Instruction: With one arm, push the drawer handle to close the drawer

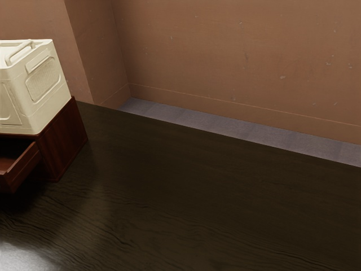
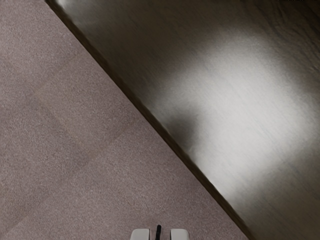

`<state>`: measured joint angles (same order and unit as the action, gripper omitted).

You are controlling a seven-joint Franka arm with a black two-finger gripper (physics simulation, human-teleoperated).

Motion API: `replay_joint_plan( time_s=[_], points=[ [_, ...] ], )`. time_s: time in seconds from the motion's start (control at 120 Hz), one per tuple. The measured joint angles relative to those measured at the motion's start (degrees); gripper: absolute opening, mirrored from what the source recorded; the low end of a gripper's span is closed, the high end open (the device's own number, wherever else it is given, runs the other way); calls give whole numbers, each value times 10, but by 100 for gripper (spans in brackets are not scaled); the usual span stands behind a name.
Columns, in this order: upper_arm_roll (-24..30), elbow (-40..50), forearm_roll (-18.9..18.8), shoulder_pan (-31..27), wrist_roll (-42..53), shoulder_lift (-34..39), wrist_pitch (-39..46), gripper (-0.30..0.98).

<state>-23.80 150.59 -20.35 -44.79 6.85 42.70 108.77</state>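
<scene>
The light-grey two-finger gripper [image 2: 160, 234] stands at the lower edge of the wrist view, its fingertips parted by a gap, near the edge of the dark wood tabletop [image 2: 125, 55]. The open reddish-brown wooden drawer [image 1: 23, 164] lies at the left edge of the exterior view, below middle; its bearing from the gripper I cannot tell. Its long side slants from lower left to upper right, likely the push line. One gripper, one drawer, one tabletop.

A hand could cross the table [image 1: 197, 197] beside the jutting drawer [image 1: 23, 165]
</scene>
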Motion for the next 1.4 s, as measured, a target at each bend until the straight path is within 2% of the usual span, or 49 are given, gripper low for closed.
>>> replay_joint_plan(
  time_s=[0.075, 0.217, 0.283, 0.375, 0.492, 0.9, 1.25, 1.4],
  points=[
    [15, -1, -28, 9, 17, -3, 16, -6],
    [2, -5, -54, 11, 56, -9, 29, -8],
    [0, -43, -59, 16, 77, -53, 24, -8],
    [-2, -115, -52, 16, 111, -144, 20, -9],
    [-2, -125, -46, 16, 156, -179, 45, -9],
    [1, -110, -42, 36, 334, -212, 166, -10],
    [16, -89, -29, 46, 434, -226, 279, -10],
    [17, -91, 3, 59, 464, -227, 270, -10]
  ],
)
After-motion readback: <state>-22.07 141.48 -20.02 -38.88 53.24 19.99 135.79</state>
